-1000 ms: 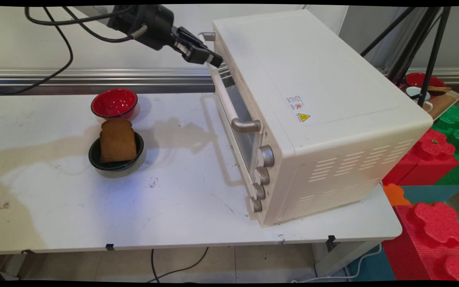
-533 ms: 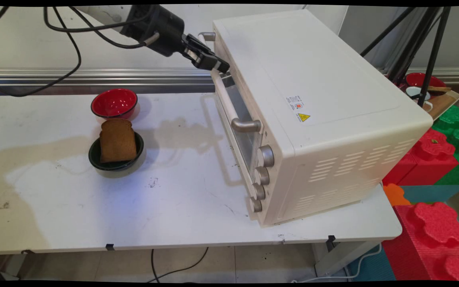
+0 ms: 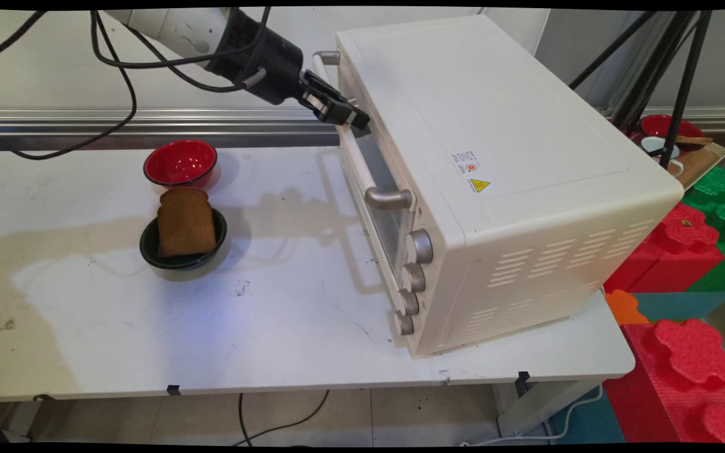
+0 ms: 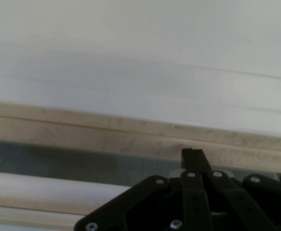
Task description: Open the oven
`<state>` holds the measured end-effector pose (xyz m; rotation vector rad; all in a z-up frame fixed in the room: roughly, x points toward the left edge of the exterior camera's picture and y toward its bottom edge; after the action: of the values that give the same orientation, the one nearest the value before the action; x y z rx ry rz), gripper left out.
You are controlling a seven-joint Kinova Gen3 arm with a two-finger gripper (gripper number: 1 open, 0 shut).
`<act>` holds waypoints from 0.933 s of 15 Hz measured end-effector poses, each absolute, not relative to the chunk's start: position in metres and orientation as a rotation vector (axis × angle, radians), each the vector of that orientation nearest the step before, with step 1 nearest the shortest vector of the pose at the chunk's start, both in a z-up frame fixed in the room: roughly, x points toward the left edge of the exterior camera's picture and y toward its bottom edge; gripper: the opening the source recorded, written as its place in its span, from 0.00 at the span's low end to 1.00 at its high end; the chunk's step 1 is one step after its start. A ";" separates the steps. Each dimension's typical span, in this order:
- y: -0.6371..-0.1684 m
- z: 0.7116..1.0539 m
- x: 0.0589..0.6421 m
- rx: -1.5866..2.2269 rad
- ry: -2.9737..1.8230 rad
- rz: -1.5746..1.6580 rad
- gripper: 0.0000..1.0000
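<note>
My black gripper [image 3: 357, 119] is shut with nothing in it, its tip against the top edge of the door of a cream toaster oven [image 3: 494, 157], just above the far end of the door's handle bar [image 3: 356, 157]. The hand view is filled with the oven's front: my gripper [image 4: 192, 155] points at the strip above the dark glass [image 4: 58, 161], and the pale handle bar [image 4: 44, 192] lies below. To the left on the table, a brown bread slice [image 3: 185, 221] leans in a dark green bowl [image 3: 148, 248]. Behind it stands a red bowl [image 3: 181, 163].
The oven takes up the table's right half, its knobs [image 3: 414, 277] facing left front. Red and green foam blocks [image 3: 683, 352] are stacked past the table's right edge. Black tripod legs [image 3: 671, 75] and a tray with a red bowl [image 3: 664, 129] stand at the back right.
The gripper has moved right and a little down, from beside the oven's upper front corner onto the top of the door. The bowls and bread have not moved.
</note>
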<state>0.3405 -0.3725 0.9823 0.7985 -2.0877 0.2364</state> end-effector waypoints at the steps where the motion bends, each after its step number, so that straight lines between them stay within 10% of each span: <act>1: -0.372 0.981 0.340 0.805 -2.088 0.234 0.00; 14: -0.331 0.968 0.370 0.840 -2.126 0.206 0.00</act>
<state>0.3698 -0.3305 0.9681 0.8402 -2.1260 0.2064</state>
